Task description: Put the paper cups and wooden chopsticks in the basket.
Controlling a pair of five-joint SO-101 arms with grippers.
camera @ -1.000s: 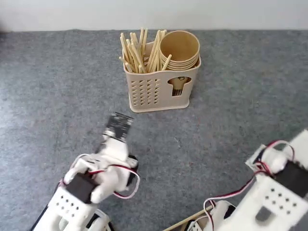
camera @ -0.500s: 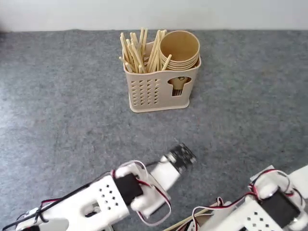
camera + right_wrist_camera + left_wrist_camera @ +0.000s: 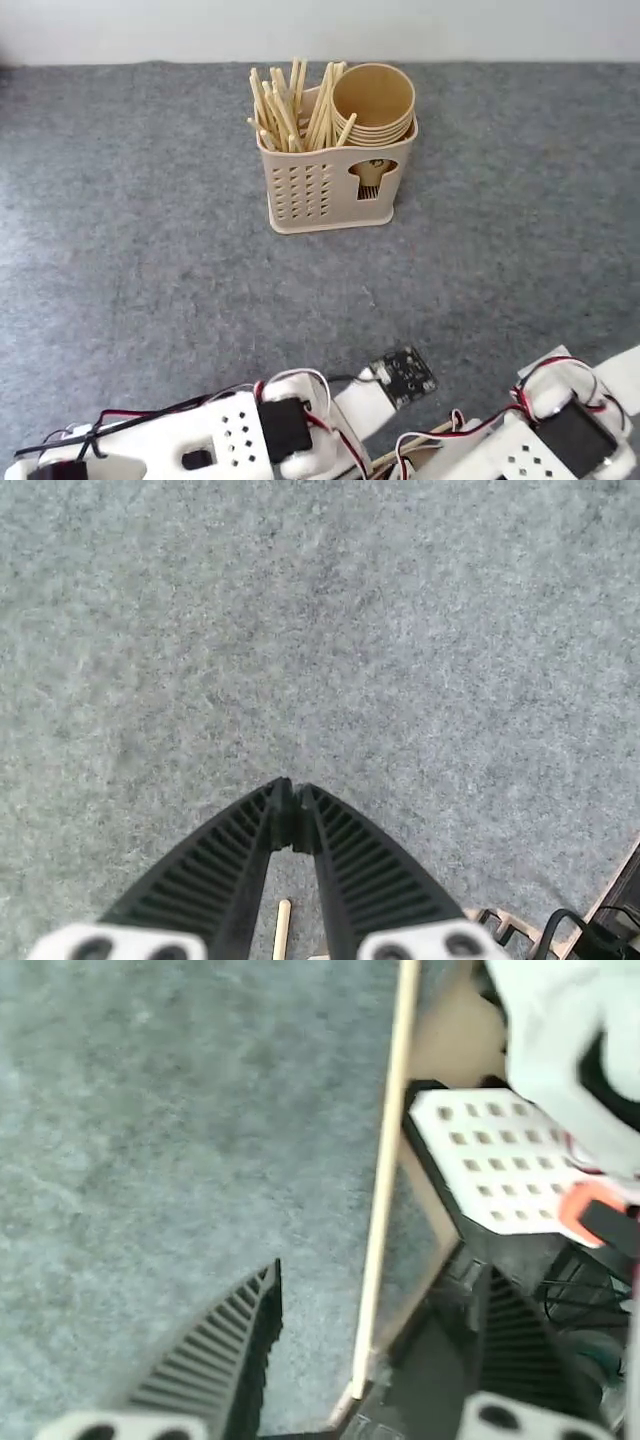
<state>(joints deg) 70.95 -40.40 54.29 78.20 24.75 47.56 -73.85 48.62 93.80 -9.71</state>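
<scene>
A loose pale wooden chopstick [image 3: 385,1180] lies flat near the front edge of the grey felt surface [image 3: 130,250]. Its long axis runs straight out between the spread, empty fingers of the left tool [image 3: 382,1272]. The right tool [image 3: 292,790] is clenched on nothing. The high view adds the beige perforated basket [image 3: 330,190] far back, holding upright chopsticks [image 3: 285,105] and stacked paper cups [image 3: 375,100].

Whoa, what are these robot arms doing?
They're tidying up. The basket already holds a stack of paper cups and a bunch of wooden chopsticks. One loose chopstick lies on the grey mat close to the arms. The left claw is open with that stick between its fingers, not squeezing it yet. The right claw is shut and holds nothing.
</scene>
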